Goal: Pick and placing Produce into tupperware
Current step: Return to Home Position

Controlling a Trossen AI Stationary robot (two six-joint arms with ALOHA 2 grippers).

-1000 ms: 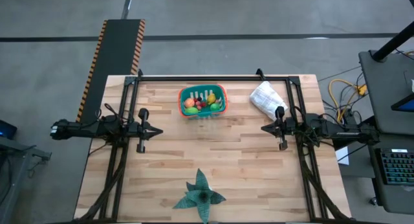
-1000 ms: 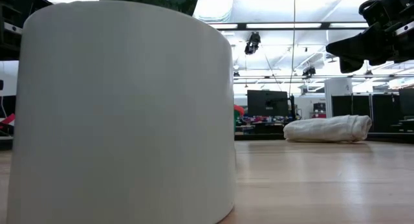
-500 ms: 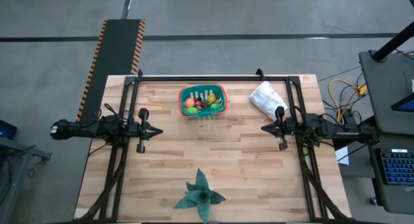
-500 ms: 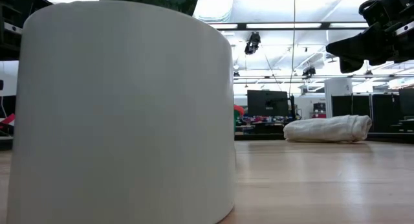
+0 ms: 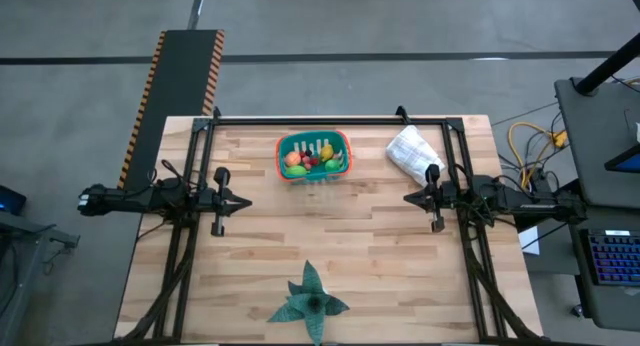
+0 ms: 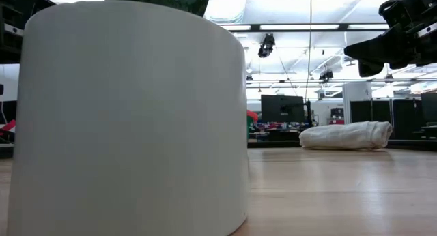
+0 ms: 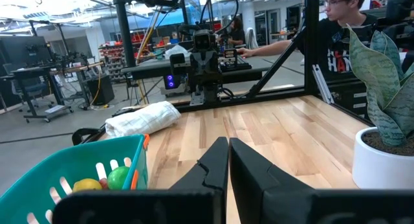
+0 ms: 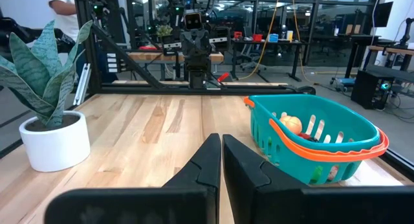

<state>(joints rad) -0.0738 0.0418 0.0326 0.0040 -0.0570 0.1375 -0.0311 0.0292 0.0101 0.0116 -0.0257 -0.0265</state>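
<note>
Near edge: potted plant (image 5: 310, 298), not part of the job, so leave it alone. Mid-table: left gripper (image 5: 243, 202) and right gripper (image 5: 408, 198) sit at opposite sides of the table (image 5: 330, 236), pointing at each other. Both have fingers pressed together, holding nothing and touching nothing. Far middle: tupperware (image 5: 282, 158) upright with the produce (image 5: 310, 162) piled inside; no loose piece shows on the wood. White folded cloth lies just beside the tub, on the right arm's side. Step, as I judge it: parking at home, and your arms look parked. Your next move probably calls for nothing but a stop; the job reads as finished.
</note>
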